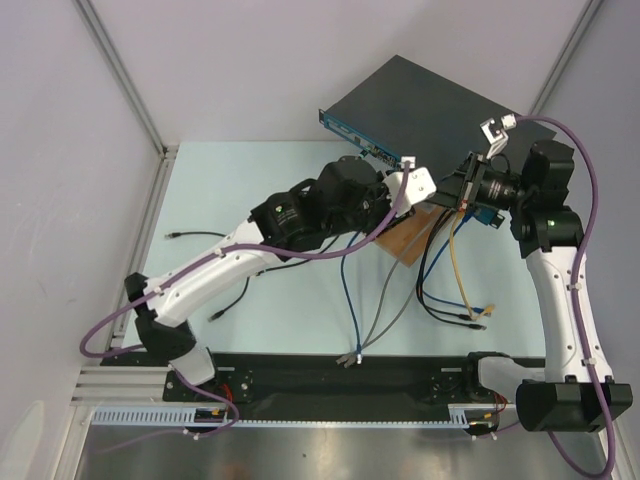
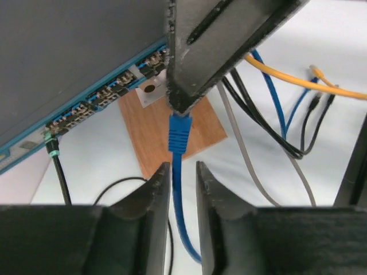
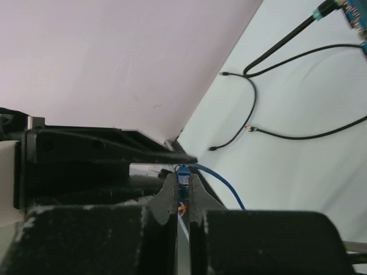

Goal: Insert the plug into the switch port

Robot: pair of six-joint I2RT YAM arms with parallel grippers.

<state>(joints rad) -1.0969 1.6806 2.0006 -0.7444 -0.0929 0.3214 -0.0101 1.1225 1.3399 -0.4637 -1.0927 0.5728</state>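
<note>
The switch (image 1: 430, 100) is a flat black box at the back of the table, its blue port face (image 2: 97, 100) turned toward the arms. The plug (image 2: 179, 133), blue with a blue cable, hangs just in front of that face, over the brown wooden board (image 2: 143, 132). My right gripper (image 3: 183, 179) is shut on the plug, pinching its clear tip from the side. My left gripper (image 2: 183, 167) is open; the blue cable runs loosely between its fingers just below the plug. In the top view, both grippers meet at the switch's front, left (image 1: 420, 182) and right (image 1: 458, 192).
A black cable with a green collar (image 2: 52, 148) is plugged into the switch's left ports. Loose yellow (image 2: 298, 77), grey (image 2: 246, 154), blue and black cables trail over the table toward the near edge (image 1: 455, 290). White walls close in left and right.
</note>
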